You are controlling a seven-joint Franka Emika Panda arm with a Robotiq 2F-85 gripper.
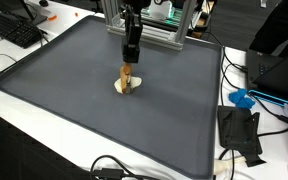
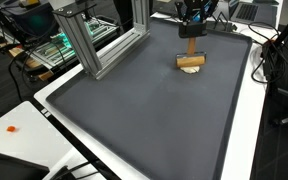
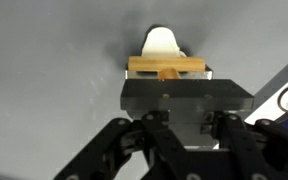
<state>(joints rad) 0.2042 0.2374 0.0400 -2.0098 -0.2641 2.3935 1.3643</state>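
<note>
One pincer (image 1: 130, 62): clenched, seemingly gripping the top of the wooden piece (image 1: 127, 78).
Wooden piece: upright on the grey mat (image 1: 64, 100), towards its far side, touching a white lump (image 3: 162, 42).
Handling: likely light, stiff and sturdy; best taken by the narrow upper end.
Around: metal frame (image 2: 94, 40) close behind the arm; cables (image 1: 119, 168) and black pouch (image 1: 239, 132) well apart on the counter (image 1: 14, 140).

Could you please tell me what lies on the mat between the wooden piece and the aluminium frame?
Nothing lies there. In an exterior view, the stretch of grey mat between the wooden piece and the aluminium frame is bare.
</note>
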